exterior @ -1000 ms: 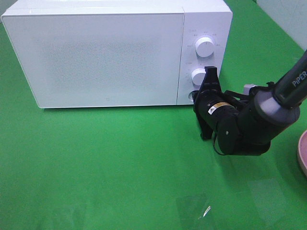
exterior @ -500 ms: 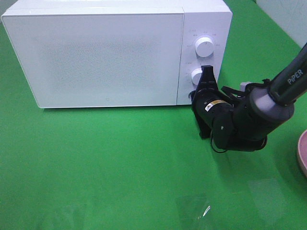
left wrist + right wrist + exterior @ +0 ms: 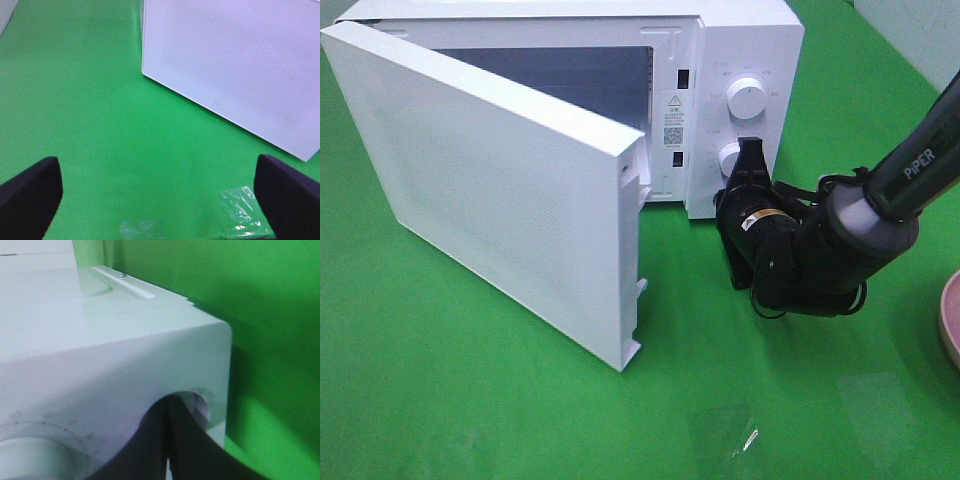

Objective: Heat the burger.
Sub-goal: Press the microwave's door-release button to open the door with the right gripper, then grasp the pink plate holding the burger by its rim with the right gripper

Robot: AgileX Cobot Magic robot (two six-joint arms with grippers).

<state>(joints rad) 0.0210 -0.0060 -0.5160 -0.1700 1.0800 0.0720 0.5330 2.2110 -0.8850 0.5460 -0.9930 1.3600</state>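
Black and fully closed, the right gripper [image 3: 168, 405] is seen with nothing held. Its joined tip is set against the round release button [image 3: 200, 407] at the lower corner of the control panel of the microwave [image 3: 745, 45].

Half a second earlier the door [image 3: 490, 180] was shut flush. Now it is swung out toward the lower left of the overhead frame, and the dark cavity [image 3: 560, 75] is exposed in the upper middle. The button press is therefore judged to have worked, and the opening step can be counted as done.

The left gripper [image 3: 160, 200] is spread wide and empty above the green cloth [image 3: 90, 110], with the door's outer face filling the upper right of its view.

The burger cannot be seen in any view. Only a sliver of the pink plate [image 3: 953, 320] is cut by the right edge of the overhead frame, so the burger is presumed to lie out of frame there. It is not yet loaded, and the door closing and heating remain to be done.
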